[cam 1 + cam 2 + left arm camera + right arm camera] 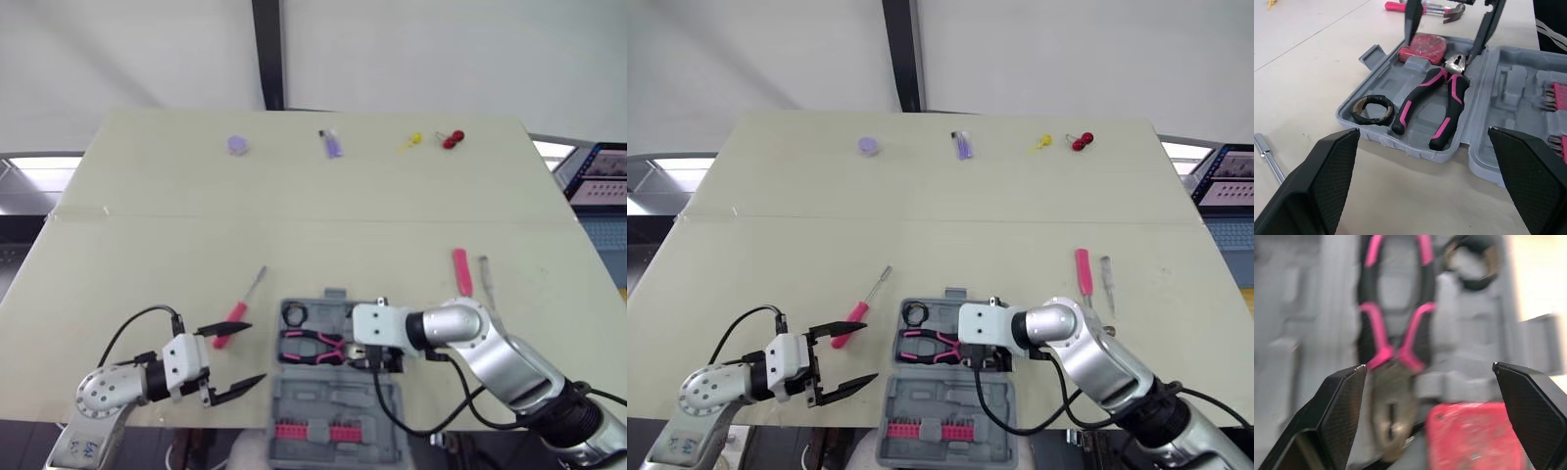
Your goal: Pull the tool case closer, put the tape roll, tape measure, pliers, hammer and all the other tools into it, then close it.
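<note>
The grey tool case [328,403] lies open at the table's near edge. Its tray holds a black tape roll [1373,108], pink-and-black pliers [1435,105] and a red tape measure [1423,46]. My right gripper [1449,29] hangs open just above the pliers' head and the tape measure [1474,435], with nothing between its fingers. My left gripper [257,352] stands open left of the case, close to the table edge. A pink-handled hammer [461,271] lies right of the case. A pink screwdriver [235,315] lies just beyond my left gripper.
A slim silver tool [485,274] lies beside the hammer. The case lid, with pink bits [315,431], overhangs the near edge. Small items sit far back: a purple cap [237,145], a purple piece [333,144], a yellow piece [411,142], a red piece [452,139].
</note>
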You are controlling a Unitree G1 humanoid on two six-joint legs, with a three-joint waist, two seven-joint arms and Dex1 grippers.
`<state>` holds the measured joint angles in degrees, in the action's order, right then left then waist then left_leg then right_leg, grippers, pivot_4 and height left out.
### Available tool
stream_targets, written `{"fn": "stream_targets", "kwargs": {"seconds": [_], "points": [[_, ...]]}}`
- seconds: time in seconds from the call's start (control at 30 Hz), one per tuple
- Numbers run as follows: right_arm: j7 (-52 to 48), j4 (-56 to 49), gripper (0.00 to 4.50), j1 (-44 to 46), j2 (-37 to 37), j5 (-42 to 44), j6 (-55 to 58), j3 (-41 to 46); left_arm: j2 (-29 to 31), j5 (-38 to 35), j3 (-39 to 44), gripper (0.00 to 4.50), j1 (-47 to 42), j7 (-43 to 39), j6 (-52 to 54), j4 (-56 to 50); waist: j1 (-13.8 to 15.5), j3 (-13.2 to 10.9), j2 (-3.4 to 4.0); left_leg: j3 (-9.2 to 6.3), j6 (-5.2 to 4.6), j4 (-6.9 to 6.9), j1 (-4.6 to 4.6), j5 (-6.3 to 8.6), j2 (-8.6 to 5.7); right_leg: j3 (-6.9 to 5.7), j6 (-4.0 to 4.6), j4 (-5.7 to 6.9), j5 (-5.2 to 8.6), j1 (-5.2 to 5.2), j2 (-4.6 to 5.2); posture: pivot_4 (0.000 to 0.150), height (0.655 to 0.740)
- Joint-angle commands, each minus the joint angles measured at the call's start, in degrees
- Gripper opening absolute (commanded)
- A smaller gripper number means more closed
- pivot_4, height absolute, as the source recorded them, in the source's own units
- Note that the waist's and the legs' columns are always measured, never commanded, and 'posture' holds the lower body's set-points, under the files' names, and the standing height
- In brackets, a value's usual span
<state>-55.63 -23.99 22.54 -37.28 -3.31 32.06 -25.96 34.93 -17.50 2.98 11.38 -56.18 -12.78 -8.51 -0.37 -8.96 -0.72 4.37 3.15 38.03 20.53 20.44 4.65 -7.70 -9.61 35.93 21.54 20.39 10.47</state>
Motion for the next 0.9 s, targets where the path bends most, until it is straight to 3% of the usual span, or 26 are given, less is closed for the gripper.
{"fn": "stream_targets", "kwargs": {"seconds": [0.03, 0.27, 0.6, 0.9], "points": [[1.8, 0.9, 3.60, 0.0, 4.6, 4.0, -3.0, 2.6, -0.5, 0.6, -0.6, 4.50, -0.7, 0.6, -1.1, -0.2, 0.0, 0.0, 0.00, 0.00, 0.00, 0.00, 0.00, 0.00, 0.00, -0.01, 0.00, 0.01, 0.00, 0.00, 0.00, 0.150, 0.7400], [0.3, 7.5, 0.07, -3.1, 10.0, 8.7, -6.2, 1.8, -0.9, 1.0, -1.0, 4.50, -1.9, 1.0, -1.5, 0.8, 0.2, 0.0, -0.02, 0.00, 0.00, 0.01, -0.01, 0.00, -0.01, -0.01, 0.00, 0.02, 0.00, -0.04, 0.01, 0.150, 0.7400], [1.2, 15.1, 0.02, -4.2, 10.8, 6.2, -9.6, 0.3, -1.2, 1.3, -1.2, 4.50, -1.2, 1.9, -2.0, 0.4, 0.0, 0.0, -0.01, 0.02, 0.00, -0.01, -0.05, 0.00, 0.00, -0.01, 0.00, 0.03, 0.00, -0.02, 0.00, 0.150, 0.7400], [2.0, 19.6, 0.02, -5.4, 8.8, -1.0, -13.8, -4.3, -1.2, 1.5, -1.2, 4.50, -1.3, 2.0, -2.3, 0.7, 0.0, 0.3, 0.02, 0.06, 0.00, -0.04, -0.18, 0.00, 0.00, -0.01, 0.00, 0.03, 0.00, -0.08, 0.00, 0.150, 0.7400]]}}
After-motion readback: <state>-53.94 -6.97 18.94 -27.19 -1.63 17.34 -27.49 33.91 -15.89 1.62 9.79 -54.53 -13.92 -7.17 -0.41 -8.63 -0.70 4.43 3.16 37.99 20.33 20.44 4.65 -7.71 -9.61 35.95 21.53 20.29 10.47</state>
